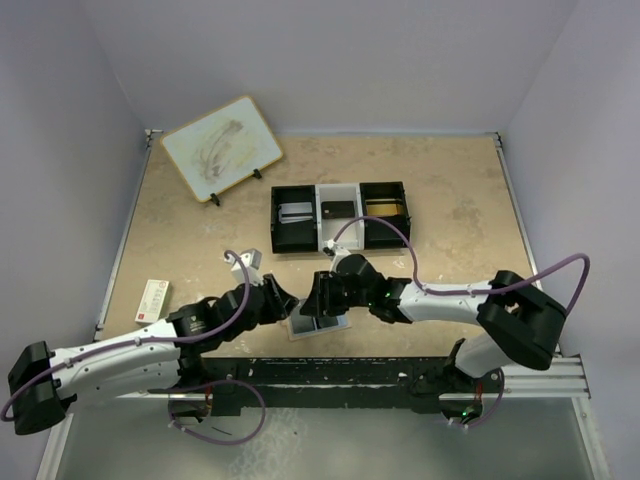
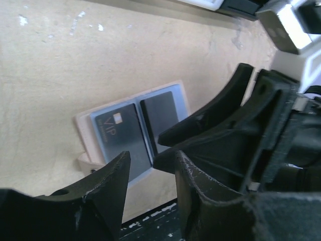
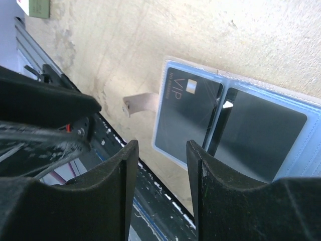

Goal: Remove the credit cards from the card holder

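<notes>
The card holder point(image 1: 322, 327) lies open and flat on the table near the front edge, pale blue inside with a tan rim and strap. Two dark credit cards sit in its pockets: one marked VIP point(image 2: 119, 135) point(image 3: 186, 116), and a plain one point(image 2: 163, 111) point(image 3: 261, 136). My left gripper point(image 1: 289, 303) point(image 2: 152, 158) hovers at the holder's left side, open, with nothing between its fingers. My right gripper point(image 1: 318, 296) point(image 3: 161, 145) hangs open over the holder's far edge, close to the left gripper.
A black-and-white three-compartment tray point(image 1: 340, 242) stands behind the holder, with a silvery card point(image 1: 296, 212) in its left bay and a dark card point(image 1: 338, 209) in the middle. A whiteboard point(image 1: 222, 147) leans at the back left. A red-and-white box point(image 1: 153, 300) lies at the left. The metal rail point(image 1: 400, 372) runs along the front.
</notes>
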`<action>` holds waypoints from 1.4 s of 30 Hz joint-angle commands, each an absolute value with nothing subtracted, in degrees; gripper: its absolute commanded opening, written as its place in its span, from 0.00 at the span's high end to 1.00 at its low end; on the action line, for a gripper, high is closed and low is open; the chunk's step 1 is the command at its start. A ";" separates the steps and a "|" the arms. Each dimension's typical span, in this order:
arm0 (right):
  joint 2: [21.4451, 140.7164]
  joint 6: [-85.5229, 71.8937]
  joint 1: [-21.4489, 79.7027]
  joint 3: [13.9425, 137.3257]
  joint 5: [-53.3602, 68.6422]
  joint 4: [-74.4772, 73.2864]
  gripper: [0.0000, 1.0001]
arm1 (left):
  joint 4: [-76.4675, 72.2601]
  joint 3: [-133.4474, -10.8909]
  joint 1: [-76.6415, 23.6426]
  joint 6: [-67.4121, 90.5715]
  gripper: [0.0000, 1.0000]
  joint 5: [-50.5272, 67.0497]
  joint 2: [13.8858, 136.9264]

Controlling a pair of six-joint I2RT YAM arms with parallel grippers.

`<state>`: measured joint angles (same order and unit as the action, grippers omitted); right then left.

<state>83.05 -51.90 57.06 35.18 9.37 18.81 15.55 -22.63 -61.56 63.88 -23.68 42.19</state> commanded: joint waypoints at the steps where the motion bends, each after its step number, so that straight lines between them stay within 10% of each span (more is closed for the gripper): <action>1: 84.66 -51.63 57.14 34.29 10.99 22.54 0.55 | 5.41 -22.72 -62.02 63.83 0.64 -17.57 45.53; 31: 88.73 -61.84 56.99 27.04 5.94 29.24 0.68 | 10.76 -21.60 -71.66 71.28 1.00 -30.38 66.87; 38: 91.89 -63.98 56.97 25.51 7.65 33.07 0.68 | 13.96 -21.69 -72.07 71.69 1.00 -31.84 64.53; 42: 92.25 -64.06 57.02 25.07 8.76 34.69 0.68 | 12.98 -21.18 -72.07 71.67 0.70 -32.63 62.62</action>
<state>90.50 -63.35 56.95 26.41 8.58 34.50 9.69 -21.54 -71.79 71.44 -30.24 64.03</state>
